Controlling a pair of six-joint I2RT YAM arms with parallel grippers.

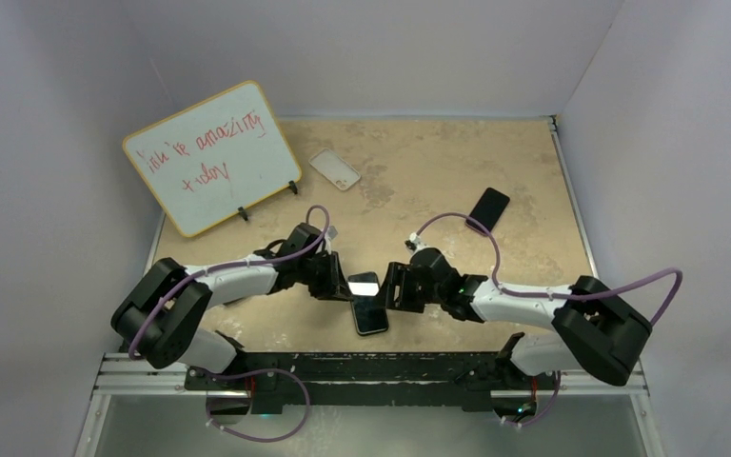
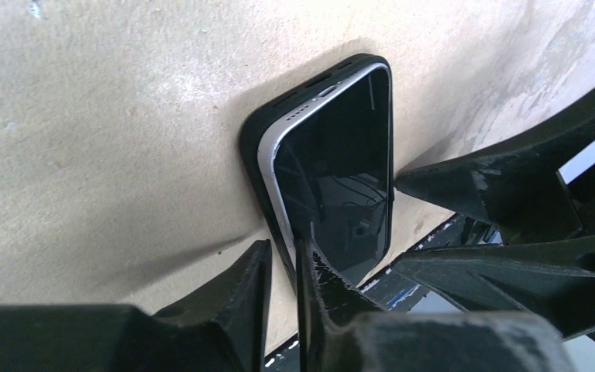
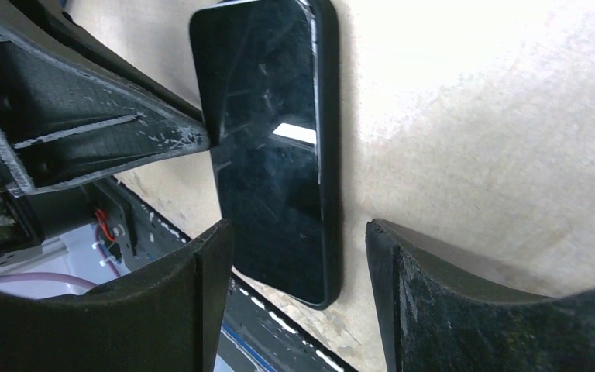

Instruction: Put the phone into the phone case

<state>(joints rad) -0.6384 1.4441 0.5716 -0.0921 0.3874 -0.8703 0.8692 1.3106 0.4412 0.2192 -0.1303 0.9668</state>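
Left gripper is nipping the phone case rim at the counter's near edge, jaws almost closed. Right gripper is gaping, empty. Uneven pressing risks popping the half-seated phone out.

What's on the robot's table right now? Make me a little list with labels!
phone: dark screen up, lying in the black phone case, silver edge showing on one side
left gripper: fingers nearly together at the phone's end
right gripper: open, straddling the phone's other end
second dark phone: lying alone, far right
clear case: beside the whiteboard
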